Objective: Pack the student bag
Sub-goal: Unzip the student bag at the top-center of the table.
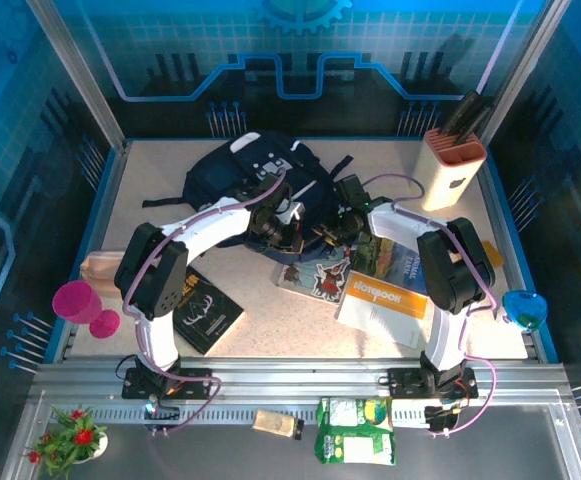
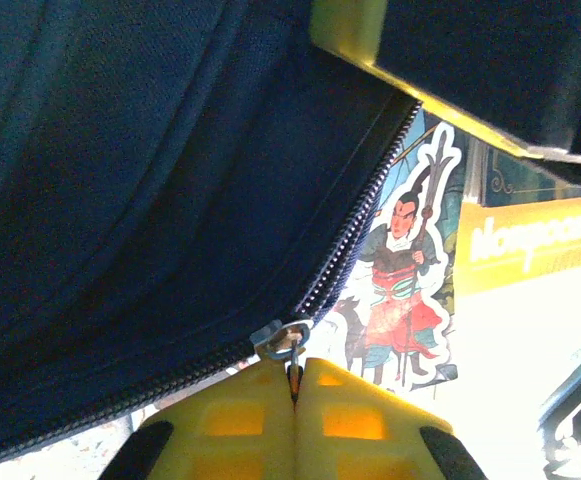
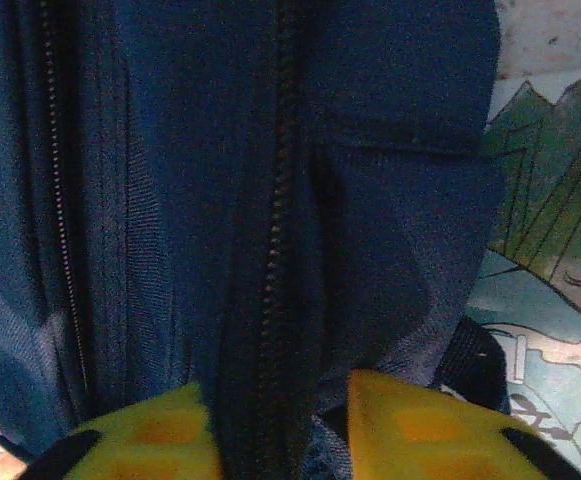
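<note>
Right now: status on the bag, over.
Left gripper shut on zip pull. Right gripper closing on bag fabric at the zip. Books lie on table at bag's edge.

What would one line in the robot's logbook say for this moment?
item: student bag | left gripper: shut on zipper pull | right gripper: closing on bag fabric at zipper

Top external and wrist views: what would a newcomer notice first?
The dark navy student bag lies toward the back of the table, with both claws at its near edge. The left claw is shut on the zipper pull; the right claw is closing on a fold of bag fabric. A warrior-picture book lies just in front.
</note>
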Controlling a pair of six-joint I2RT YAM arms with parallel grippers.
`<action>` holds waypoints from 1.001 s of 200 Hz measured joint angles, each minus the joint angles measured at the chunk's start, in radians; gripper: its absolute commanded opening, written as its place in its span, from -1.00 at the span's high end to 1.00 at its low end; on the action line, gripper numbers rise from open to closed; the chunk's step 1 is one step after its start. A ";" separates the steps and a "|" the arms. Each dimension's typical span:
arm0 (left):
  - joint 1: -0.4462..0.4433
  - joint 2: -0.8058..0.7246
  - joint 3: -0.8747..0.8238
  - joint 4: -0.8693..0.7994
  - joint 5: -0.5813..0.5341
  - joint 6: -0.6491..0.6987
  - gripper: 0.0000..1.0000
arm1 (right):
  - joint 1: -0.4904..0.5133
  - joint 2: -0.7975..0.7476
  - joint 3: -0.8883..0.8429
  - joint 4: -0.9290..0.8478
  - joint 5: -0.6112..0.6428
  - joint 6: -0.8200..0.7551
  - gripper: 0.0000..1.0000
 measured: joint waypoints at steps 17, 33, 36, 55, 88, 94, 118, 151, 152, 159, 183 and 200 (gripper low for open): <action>0.000 -0.002 0.000 -0.024 -0.023 0.035 1.00 | 0.000 0.000 0.007 -0.004 0.008 -0.010 0.68; 0.000 -0.010 0.000 -0.058 -0.053 0.076 1.00 | 0.000 0.000 0.019 -0.019 0.018 -0.016 0.71; 0.000 -0.013 0.000 -0.068 -0.062 0.085 1.00 | 0.000 0.000 0.022 -0.022 0.019 -0.018 0.71; 0.002 -0.037 0.000 -0.120 -0.123 0.140 1.00 | -0.001 -0.002 0.039 -0.040 0.032 -0.037 0.72; 0.030 -0.073 -0.007 -0.192 -0.223 0.209 1.00 | -0.002 -0.013 0.053 -0.060 0.064 -0.063 0.73; 0.041 -0.078 -0.012 -0.202 -0.238 0.215 1.00 | -0.004 -0.017 0.055 -0.061 0.070 -0.067 0.74; 0.098 -0.083 -0.034 -0.234 -0.290 0.225 1.00 | -0.013 -0.025 0.062 -0.061 0.079 -0.078 0.74; 0.185 -0.083 -0.072 -0.239 -0.339 0.201 1.00 | -0.016 -0.035 0.068 -0.062 0.086 -0.089 0.75; 0.187 -0.083 -0.072 -0.239 -0.340 0.200 1.00 | -0.016 -0.035 0.068 -0.062 0.086 -0.090 0.74; 0.203 -0.082 -0.077 -0.233 -0.348 0.190 1.00 | -0.016 -0.036 0.069 -0.062 0.086 -0.092 0.75; 0.238 -0.080 -0.083 -0.210 -0.377 0.151 1.00 | -0.016 -0.037 0.077 -0.067 0.086 -0.096 0.75; 0.253 -0.068 -0.082 -0.194 -0.407 0.138 0.94 | -0.016 -0.037 0.084 -0.068 0.087 -0.098 0.75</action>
